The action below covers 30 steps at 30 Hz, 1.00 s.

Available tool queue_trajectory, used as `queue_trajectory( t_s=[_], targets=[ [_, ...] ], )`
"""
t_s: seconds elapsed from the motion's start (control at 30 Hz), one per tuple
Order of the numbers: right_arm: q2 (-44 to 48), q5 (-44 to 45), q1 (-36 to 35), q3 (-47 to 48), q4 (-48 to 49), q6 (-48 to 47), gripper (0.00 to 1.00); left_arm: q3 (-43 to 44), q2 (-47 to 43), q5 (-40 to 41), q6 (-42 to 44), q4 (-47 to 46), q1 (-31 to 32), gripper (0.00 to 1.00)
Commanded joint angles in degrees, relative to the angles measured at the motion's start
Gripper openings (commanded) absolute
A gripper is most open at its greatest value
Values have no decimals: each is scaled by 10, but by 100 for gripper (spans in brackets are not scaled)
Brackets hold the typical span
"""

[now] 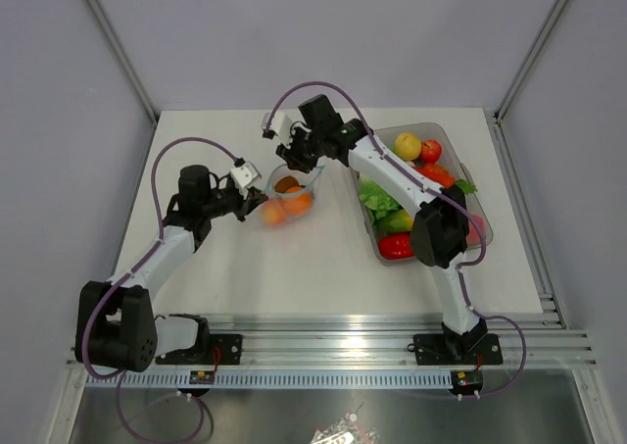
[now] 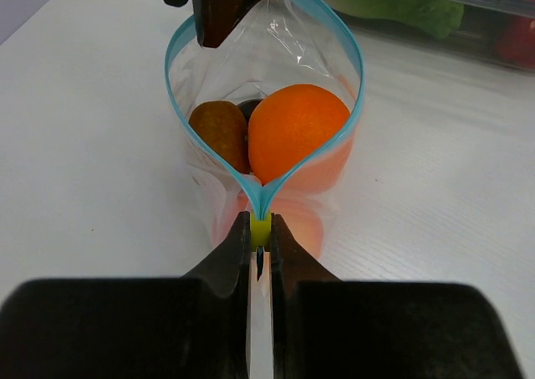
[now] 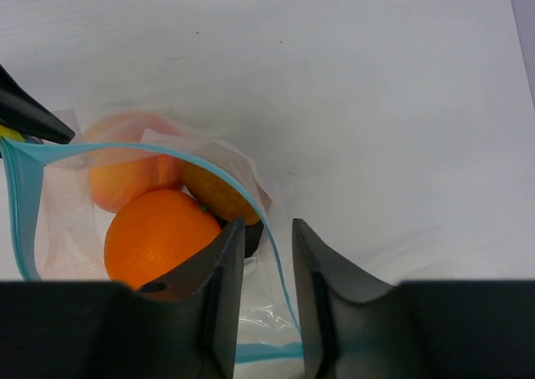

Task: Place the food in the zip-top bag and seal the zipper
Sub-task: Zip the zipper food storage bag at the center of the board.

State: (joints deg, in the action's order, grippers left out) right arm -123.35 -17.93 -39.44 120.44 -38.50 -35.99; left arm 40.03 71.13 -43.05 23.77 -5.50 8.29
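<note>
While the left tool (image 2: 261,228) is clamped on one end of the thin light blue press-seal zipper (image 2: 358,103), the small clear floppy plastic zip-top bag (image 2: 284,44) gapes on the white worktop (image 1: 323,268); inside lie a round glossy orange toy fruit (image 2: 297,128) and a brown oval toy fruit (image 2: 219,132); the right tool (image 3: 267,228) straddles the bag's opposite rim, jaws apart; rightmost sits a rigid clear rectangular tray (image 1: 487,223).

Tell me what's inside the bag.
In the bag: an orange, a brown fruit and a peach seen through the plastic. A dark item between them is mostly covered.
</note>
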Motion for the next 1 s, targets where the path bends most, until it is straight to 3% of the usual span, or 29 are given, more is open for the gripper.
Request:
queue_trajectory(
  t_s=[0.0, 0.23, 0.27, 0.33, 0.43, 0.53, 0.6, 0.97],
  targets=[
    [-28, -49, 13, 51, -35, -12, 34, 26, 1, -27, 17, -14, -6, 0],
    [-8, -77, 13, 31, -43, -8, 15, 35, 4, -29, 20, -15, -6, 0],
    [-6, -77, 13, 28, -41, -4, 6, 36, 4, -30, 19, -16, -6, 0],
    [5, -79, 13, 10, -29, 1, 0, 36, 5, -30, 19, -17, -6, 0],
    [19, -83, 16, -25, 3, 17, 0, 35, 8, -32, 14, -24, -6, 1],
    [28, -96, 26, -49, 27, 35, 0, 38, 21, -23, 6, -22, -6, 33],
    [34, -119, 37, -55, 41, 60, 0, 33, 30, -25, 5, -23, -6, 42],
    [49, -185, 67, -89, 107, 132, 0, 15, 51, -47, -21, -57, -22, 44]
  ],
)
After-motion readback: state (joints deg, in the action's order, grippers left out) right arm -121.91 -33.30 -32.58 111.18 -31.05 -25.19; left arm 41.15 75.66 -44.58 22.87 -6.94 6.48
